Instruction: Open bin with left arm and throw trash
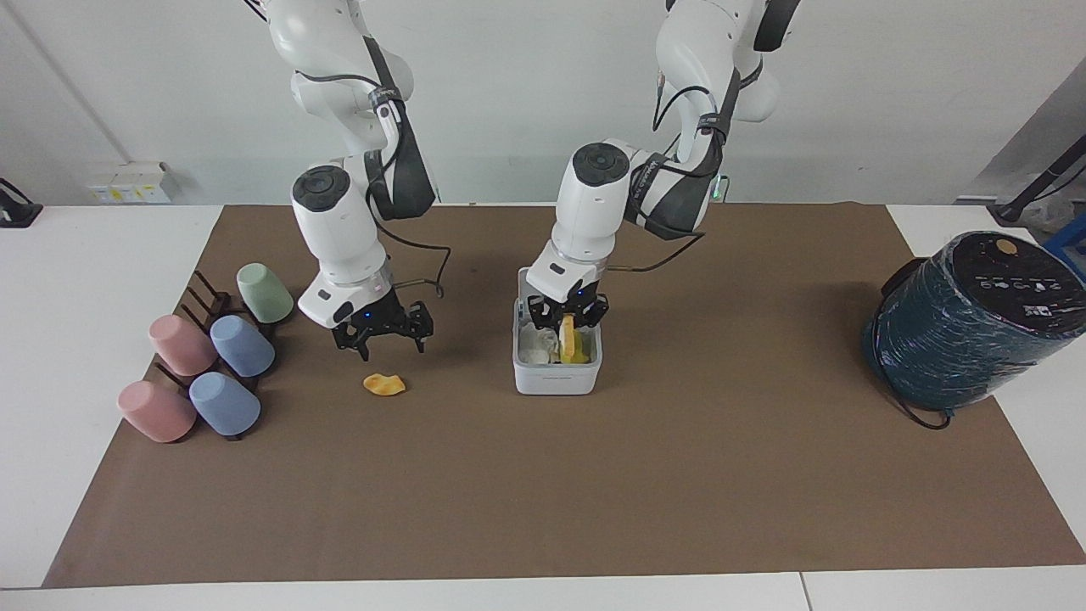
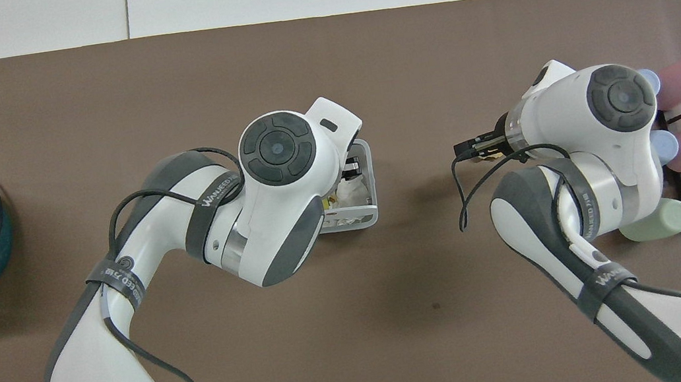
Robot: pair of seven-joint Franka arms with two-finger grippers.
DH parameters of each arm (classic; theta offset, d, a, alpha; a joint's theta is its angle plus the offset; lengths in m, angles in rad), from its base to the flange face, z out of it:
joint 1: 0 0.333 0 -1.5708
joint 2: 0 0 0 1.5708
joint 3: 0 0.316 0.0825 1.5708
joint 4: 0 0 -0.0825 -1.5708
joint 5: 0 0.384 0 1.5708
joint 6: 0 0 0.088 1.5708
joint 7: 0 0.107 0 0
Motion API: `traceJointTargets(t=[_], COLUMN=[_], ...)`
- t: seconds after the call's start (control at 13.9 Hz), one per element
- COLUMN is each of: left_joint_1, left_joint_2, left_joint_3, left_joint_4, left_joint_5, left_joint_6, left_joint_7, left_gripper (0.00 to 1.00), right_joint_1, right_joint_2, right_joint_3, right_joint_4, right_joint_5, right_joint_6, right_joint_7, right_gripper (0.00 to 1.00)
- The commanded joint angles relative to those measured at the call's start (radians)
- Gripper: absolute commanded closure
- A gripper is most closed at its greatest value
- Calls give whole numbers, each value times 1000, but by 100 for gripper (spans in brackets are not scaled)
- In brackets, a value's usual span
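Observation:
The white square bin (image 1: 556, 378) stands open at the middle of the brown mat; its raised lid is mostly hidden by the left hand. A yellow scrap (image 1: 580, 355) and crumpled white paper lie in it. My left gripper (image 1: 567, 321) is over the bin, shut on the cream-white wedge (image 1: 566, 333), which hangs down into the bin. In the overhead view the left hand covers most of the bin (image 2: 358, 220). The orange scrap (image 1: 383, 384) lies on the mat toward the right arm's end. My right gripper (image 1: 383, 338) is open and empty just above it.
Several pastel cups (image 1: 212, 356) lie on a dark rack at the right arm's end of the mat, close to the right hand. A large dark teal cylinder (image 1: 976, 322) stands at the left arm's end.

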Motion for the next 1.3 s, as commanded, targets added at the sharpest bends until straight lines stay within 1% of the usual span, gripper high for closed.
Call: traceJointTargets(t=[0.0,0.22,0.29,0.36,0.43,0.5,0.65,0.72,0.79,0.87,0.94,1.01,1.08,1.23], left_joint_1=[-24,-37,-38,-36,-34,-34,-34,-34,-34,-31,-25,-21,-19,-8], left_joint_2=[-7,-7,-6,-4,-4,-1,0,0,2,2,5,8,11,36], left_joint_3=[14,14,14,14,14,14,14,14,15,15,15,15,17,18], left_joint_4=[-61,-102,-114,-124,-128,-128,-139,-143,-141,-128,-111,-82,-46,45], left_joint_5=[-11,-11,-11,-11,-11,-11,-11,-11,-11,-10,0,1,1,3], left_joint_6=[57,118,135,153,166,170,179,192,192,178,163,141,111,11], left_joint_7=[-18,-38,-38,-38,-38,-38,-38,-38,-38,-37,-24,-23,-23,-23], left_gripper=[100,100,100,98,86,81,81,74,53,16,0,0,0,0], right_joint_1=[-46,-70,-79,-79,-79,-81,-87,-90,-89,-87,-83,-79,-76,-63], right_joint_2=[36,50,56,70,79,84,94,96,97,99,99,99,99,97], right_joint_3=[14,14,14,15,15,15,15,15,15,15,15,15,15,15], right_joint_4=[-30,-45,-53,-53,-53,-53,-59,-64,-64,-64,-62,-62,-62,-56], right_joint_5=[-23,-21,-21,-21,-18,-17,-5,-5,-5,-5,-5,-5,-5,-5], right_joint_6=[83,95,110,121,123,123,123,124,124,124,124,124,120,109], right_joint_7=[-148,-409,-471,-524,-572,-615,-681,-683,-683,-683,-677,-665,-634,-541], right_gripper=[0,0,0,0,0,0,0,0,0,18,53,79,100,100])
